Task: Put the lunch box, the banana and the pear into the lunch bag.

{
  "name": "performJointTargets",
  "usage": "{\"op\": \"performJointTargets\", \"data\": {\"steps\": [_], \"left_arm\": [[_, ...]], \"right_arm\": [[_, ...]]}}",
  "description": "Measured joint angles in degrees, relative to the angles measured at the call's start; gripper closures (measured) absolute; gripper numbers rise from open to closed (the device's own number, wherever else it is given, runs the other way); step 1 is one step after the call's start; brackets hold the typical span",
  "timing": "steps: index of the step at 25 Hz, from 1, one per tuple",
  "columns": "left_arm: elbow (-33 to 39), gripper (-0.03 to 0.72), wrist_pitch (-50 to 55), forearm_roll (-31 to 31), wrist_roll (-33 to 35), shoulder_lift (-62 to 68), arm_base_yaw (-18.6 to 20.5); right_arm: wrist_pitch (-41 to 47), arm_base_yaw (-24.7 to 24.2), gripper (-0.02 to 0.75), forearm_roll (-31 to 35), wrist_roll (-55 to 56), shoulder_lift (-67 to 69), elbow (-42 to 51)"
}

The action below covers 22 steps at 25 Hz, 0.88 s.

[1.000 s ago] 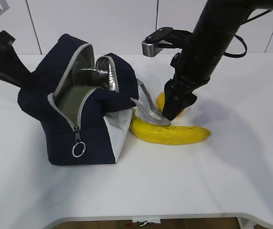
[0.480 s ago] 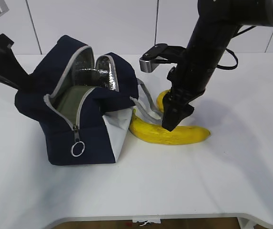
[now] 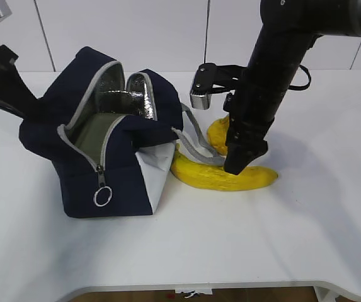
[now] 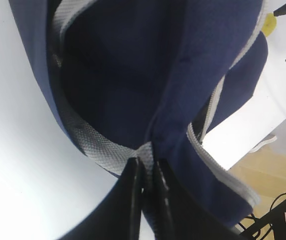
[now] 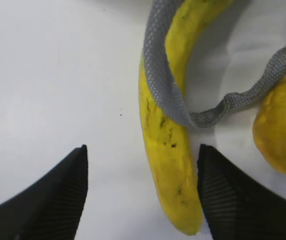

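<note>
While the banana (image 3: 224, 177) lies unmoved on the table (image 3: 306, 233) beside the lunch bag (image 3: 98, 151), our right gripper (image 3: 242, 165) has lowered toward it since a second ago, jaws spread wide. Our right wrist view shows the grey handle (image 5: 165, 85) draped across the banana, pear (image 5: 280, 132) alongside. Our left gripper (image 4: 146, 175) stays clenched on the bag's webbing.

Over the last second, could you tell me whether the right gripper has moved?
Yes. Measured against the banana, which has stayed put, the right gripper has lowered toward it.
</note>
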Motion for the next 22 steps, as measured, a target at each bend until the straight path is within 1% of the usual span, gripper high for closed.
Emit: {"op": "performJointTargets", "data": {"steps": [8, 22], "left_arm": [[0.0, 0.676, 0.1, 0.2, 0.0, 0.0, 0.0], [0.0, 0.676, 0.1, 0.7, 0.0, 0.0, 0.0]], "right_arm": [[-1.2, 0.0, 0.224, -2.1, -2.6, 0.0, 0.0], [-3.4, 0.0, 0.226, -2.7, -2.9, 4.7, 0.0]]}}
